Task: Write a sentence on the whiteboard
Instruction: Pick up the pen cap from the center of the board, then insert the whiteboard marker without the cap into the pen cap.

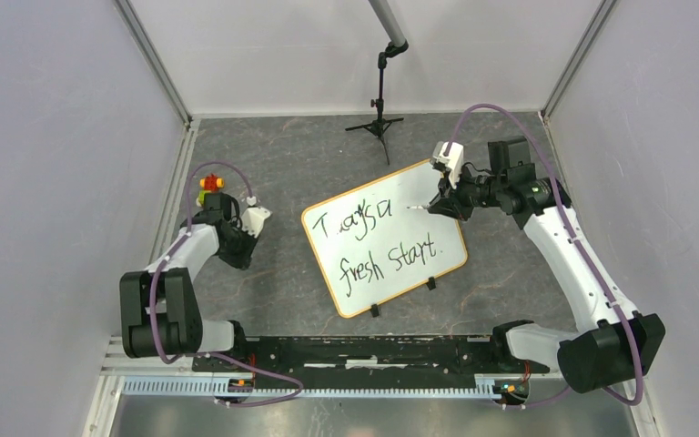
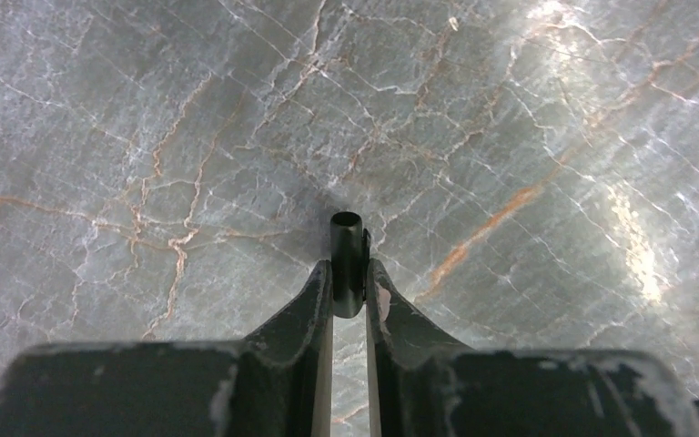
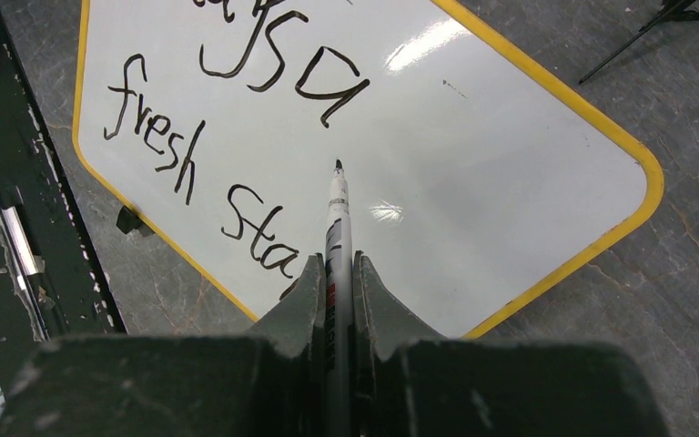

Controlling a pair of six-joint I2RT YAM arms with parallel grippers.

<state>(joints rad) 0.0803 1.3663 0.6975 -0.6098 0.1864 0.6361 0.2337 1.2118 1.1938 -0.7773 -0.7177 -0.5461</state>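
— Where is the whiteboard (image 1: 408,271)?
— Flat and askew in the middle of the grey stone table (image 1: 282,164), carrying the sentence (image 1: 378,241) in two black lines.
— And the arms?
— The right gripper (image 3: 337,273) is clamped on a marker (image 3: 338,209), tip at the bare white beside the top line. The left gripper (image 2: 348,273), well apart, pinches a small black tube (image 2: 348,237) above the table.

Left end effector (image 2: 349,275) pinches a cap (image 2: 347,246); right end effector (image 3: 337,269) grips a marker (image 3: 338,205).
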